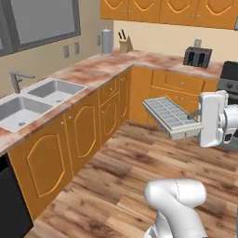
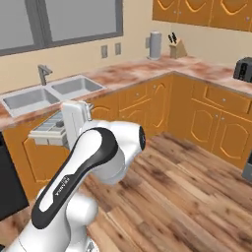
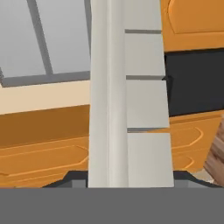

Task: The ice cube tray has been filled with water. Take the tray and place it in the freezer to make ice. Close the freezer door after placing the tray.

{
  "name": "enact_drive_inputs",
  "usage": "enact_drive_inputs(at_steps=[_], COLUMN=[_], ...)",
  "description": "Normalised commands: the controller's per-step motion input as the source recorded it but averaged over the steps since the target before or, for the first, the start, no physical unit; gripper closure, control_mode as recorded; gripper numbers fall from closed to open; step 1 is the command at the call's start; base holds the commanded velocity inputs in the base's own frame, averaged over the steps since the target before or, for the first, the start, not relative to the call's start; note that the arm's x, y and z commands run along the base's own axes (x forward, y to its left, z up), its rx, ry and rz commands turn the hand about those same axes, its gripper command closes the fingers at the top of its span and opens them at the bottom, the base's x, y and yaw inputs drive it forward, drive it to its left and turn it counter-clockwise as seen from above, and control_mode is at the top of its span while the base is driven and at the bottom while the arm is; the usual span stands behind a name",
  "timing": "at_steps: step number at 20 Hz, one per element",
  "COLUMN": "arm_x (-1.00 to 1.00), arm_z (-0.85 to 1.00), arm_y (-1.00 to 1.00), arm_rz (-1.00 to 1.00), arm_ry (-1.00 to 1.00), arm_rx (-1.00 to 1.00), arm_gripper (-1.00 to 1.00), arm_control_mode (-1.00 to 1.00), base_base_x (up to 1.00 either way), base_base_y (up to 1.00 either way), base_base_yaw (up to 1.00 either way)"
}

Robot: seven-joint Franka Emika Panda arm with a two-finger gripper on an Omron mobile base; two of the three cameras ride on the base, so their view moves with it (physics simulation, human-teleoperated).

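Base views flanking; hand view close-up.

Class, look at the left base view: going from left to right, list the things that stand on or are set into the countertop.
Faucet → double sink → grey canister → knife block → toaster.

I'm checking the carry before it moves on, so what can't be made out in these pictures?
- Tool fingertips: hidden behind the ice cube tray in the hand view.
- Tray's held end: behind the white hand in the right base view.
- Water in the cells: too small to tell in the left base view.
- Dark appliance: cut off by the right edge.
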Motion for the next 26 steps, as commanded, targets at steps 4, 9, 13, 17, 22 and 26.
enact_drive_inputs(at_steps=[4, 9, 13, 17, 22, 26], arm_x=[0.0, 0.0, 0.0, 0.0, 0.0, 0.0], arm_z=[0.0, 0.0, 0.0, 0.0, 0.0, 0.0], arm_y=[0.0, 0.0, 0.0, 0.0, 0.0, 0.0], arm_rz=[0.0, 0.0, 0.0, 0.0, 0.0, 0.0], arm_ry=[0.0, 0.0, 0.0, 0.0, 0.0, 0.0], arm_rx=[0.0, 0.0, 0.0, 0.0, 0.0, 0.0], arm_gripper=[1.0, 1.0, 1.0, 1.0, 1.0, 1.0], arm_control_mode=[1.0, 1.0, 1.0, 1.0, 1.0, 1.0], base_base_x=[0.0, 0.0, 0.02, 0.17, 0.37, 0.68], base_base_y=[0.0, 0.0, 0.02, 0.24, 0.58, 0.76], base_base_yaw=[-0.62, -0.64, -0.67, -0.63, -0.52, -0.4])
